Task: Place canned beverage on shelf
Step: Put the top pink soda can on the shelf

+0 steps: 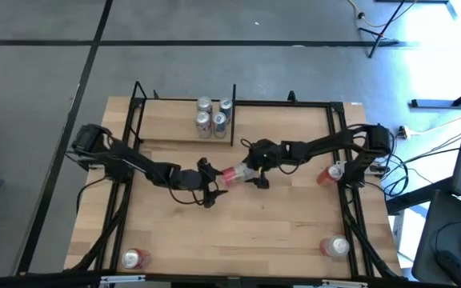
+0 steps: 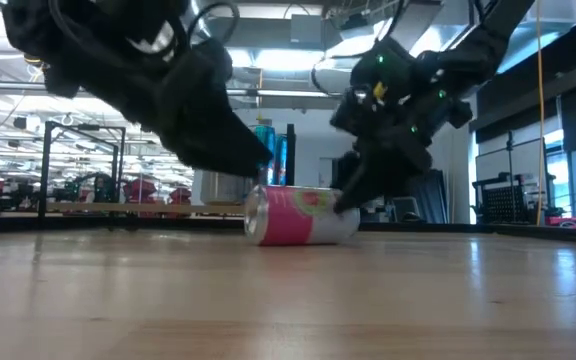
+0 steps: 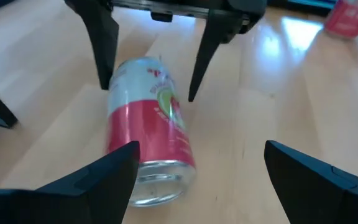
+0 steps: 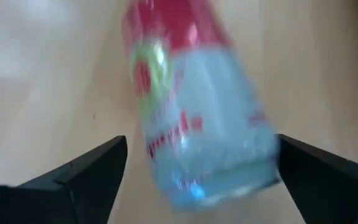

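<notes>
A pink and white can (image 1: pixel 234 176) lies on its side on the tabletop at mid-table, between my two grippers; it also shows in the low view (image 2: pixel 298 215). My left gripper (image 1: pixel 207 189) is open at the can's left, silver end (image 3: pixel 154 180). My right gripper (image 1: pixel 254 174) is open, and its fingers (image 3: pixel 106 56) stand on either side of the can's right end (image 4: pixel 216 143). The shelf (image 1: pixel 166 120), a raised light-wood plank in black rods, stands at the far left-centre and carries several cans (image 1: pixel 214 116). My left gripper: one finger (image 3: pixel 98 180) shows beside the can's silver end, and I cannot tell whether it touches. My right gripper: its fingers straddle the can's other end, slanting down from the table's right, and I cannot tell whether either touches. The can lies on the table.
Other pink cans lie at the near left corner (image 1: pixel 134 258), the near right corner (image 1: pixel 336 246) and by the right edge (image 1: pixel 329 174). Black frame rods (image 1: pixel 338 144) run along the table's sides. Bare wood lies between mid-table and the near edge.
</notes>
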Tool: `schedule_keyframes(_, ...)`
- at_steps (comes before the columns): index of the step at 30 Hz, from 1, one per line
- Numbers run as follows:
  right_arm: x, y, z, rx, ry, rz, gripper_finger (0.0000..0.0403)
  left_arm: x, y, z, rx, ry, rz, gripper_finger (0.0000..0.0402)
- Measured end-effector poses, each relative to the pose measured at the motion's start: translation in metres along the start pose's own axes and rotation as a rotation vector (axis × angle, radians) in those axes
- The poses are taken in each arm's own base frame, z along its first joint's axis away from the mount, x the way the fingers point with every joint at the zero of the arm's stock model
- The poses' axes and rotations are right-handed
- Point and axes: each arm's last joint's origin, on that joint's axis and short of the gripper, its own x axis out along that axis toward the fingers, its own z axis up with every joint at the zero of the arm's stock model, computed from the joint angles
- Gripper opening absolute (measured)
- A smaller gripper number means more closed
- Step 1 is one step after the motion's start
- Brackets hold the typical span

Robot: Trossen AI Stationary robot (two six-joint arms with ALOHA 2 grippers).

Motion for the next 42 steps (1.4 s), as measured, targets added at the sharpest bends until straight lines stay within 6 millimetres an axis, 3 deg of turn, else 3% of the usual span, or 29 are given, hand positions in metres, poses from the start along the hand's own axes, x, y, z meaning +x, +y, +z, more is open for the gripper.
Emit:
schedule_keyframes(12,0.017,0.009,-0.003,-0.041,-0.022,0.011,0.0384,0.038,0.009,0.01,0.026,0.047,0.052,0.0328)
schedule_keyframes(15,0.019,0.009,-0.007,-0.037,-0.005,0.014,0.0366,0.04,0.012,0.009,0.024,0.076,0.06,0.0328)
schedule_keyframes(20,0.019,0.008,-0.008,-0.036,0.013,-0.01,0.0282,0.038,0.009,0.008,0.026,0.085,0.047,0.0328)
schedule_keyframes(25,0.01,0.009,-0.004,-0.028,0.071,-0.036,0.0277,0.021,0.0,0.015,0.05,0.121,0.008,0.0328)
schedule_keyframes(28,-0.001,0.007,0.007,-0.013,0.152,-0.06,0.0277,0.006,-0.005,0.016,0.109,0.189,-0.011,0.0328)
schedule_keyframes(32,-0.014,0.008,0.037,-0.023,0.282,-0.143,0.0277,-0.009,-0.013,0.014,0.162,0.204,0.005,0.0328)
schedule_keyframes(38,-0.041,0.015,0.087,0.055,0.468,-0.187,0.0277,-0.016,-0.018,-0.012,0.222,0.156,-0.056,0.0328)
schedule_keyframes(42,-0.062,0.019,0.106,0.145,0.569,-0.202,0.0277,-0.023,-0.017,-0.028,0.232,0.092,-0.098,0.0328)
